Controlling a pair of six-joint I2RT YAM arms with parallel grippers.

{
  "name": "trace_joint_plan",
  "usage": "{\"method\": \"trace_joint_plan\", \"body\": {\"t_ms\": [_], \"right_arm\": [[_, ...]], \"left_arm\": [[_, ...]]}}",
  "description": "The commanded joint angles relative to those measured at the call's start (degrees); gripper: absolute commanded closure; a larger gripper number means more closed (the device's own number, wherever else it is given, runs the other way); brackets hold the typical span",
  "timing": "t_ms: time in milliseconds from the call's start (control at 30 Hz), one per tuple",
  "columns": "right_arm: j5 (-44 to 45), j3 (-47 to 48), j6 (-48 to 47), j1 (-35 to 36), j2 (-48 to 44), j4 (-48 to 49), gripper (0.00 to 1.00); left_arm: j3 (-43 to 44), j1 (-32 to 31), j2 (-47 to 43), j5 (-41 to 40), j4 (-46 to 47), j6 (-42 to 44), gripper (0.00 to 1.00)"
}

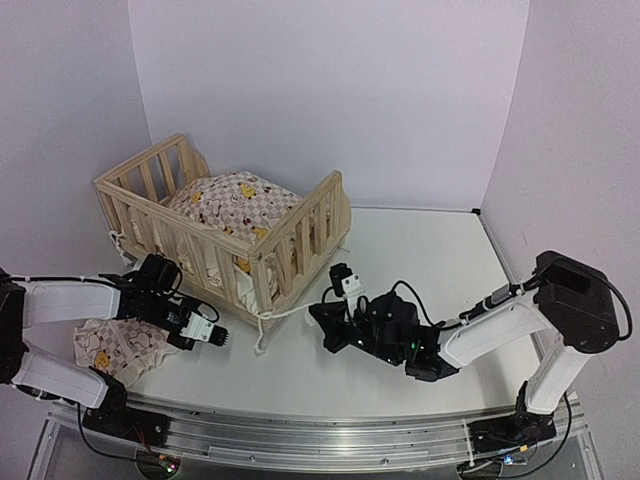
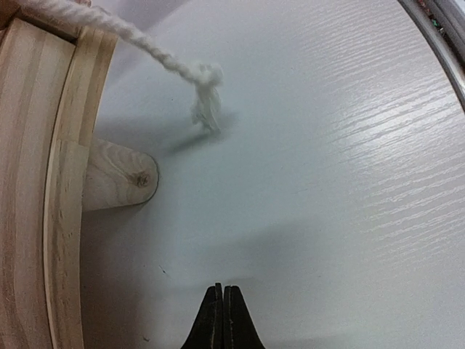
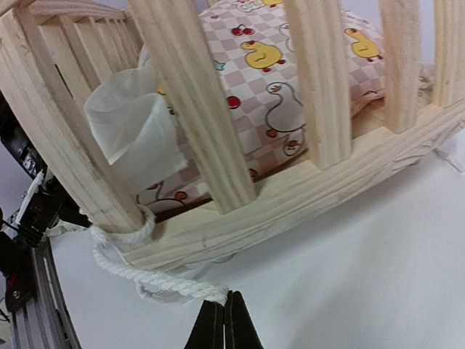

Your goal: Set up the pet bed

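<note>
The left gripper (image 1: 222, 338) is pressed together, holding nothing, beside the pet bed (image 1: 262, 262) at the table's (image 1: 430, 260) back left. The tie string (image 3: 127, 270) should be pulled gently, so nothing is tipped. The right gripper (image 3: 224, 321) is pressed together at the string's end; a hold cannot be told. Much bare table is seen rightward.

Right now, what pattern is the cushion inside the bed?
Cushion: pink-white checks, yellow ducks, cherries; right wrist view.
</note>
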Motion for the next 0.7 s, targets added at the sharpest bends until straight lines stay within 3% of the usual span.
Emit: {"method": "trace_joint_plan", "body": {"t_ms": [0,67,167,233,267,333,500,633,667], "right_arm": [[-8.1,4.9,3.1,0.0,2.4,-2.0,1.00],[-9.1,5.6,3.8,0.1,2.9,-2.0,1.00],[-10.3,6.3,4.4,0.0,3.4,-2.0,1.00],[-10.8,6.4,4.9,0.0,3.6,-1.8,1.00],[-11.2,6.5,5.2,0.0,3.7,-1.7,1.00],[-11.7,6.6,5.8,0.1,3.8,-1.4,1.00],[-11.9,7.2,5.8,0.7,4.3,-0.8,1.00],[-11.0,6.3,5.7,1.0,3.7,-0.3,1.00],[-10.6,6.0,5.7,1.1,3.3,-0.2,1.00]], "left_arm": [[1.1,-0.9,-4.8,11.3,-0.6,1.1,0.90],[-2.7,-4.3,-8.3,12.3,5.2,4.0,0.74],[-8.1,-12.9,-11.8,7.6,13.6,12.7,0.47],[-10.5,-15.3,-11.8,6.9,19.6,17.2,0.38],[-11.0,-15.9,-11.1,7.0,22.9,15.4,0.35],[-7.6,-17.2,-8.4,6.1,25.3,3.6,0.38],[1.0,-17.7,-4.6,11.5,17.5,-33.9,0.49],[-3.8,-18.5,-10.5,15.0,21.7,-64.7,0.55],[-6.7,-19.7,-13.9,13.1,25.1,-68.2,0.57]]}}
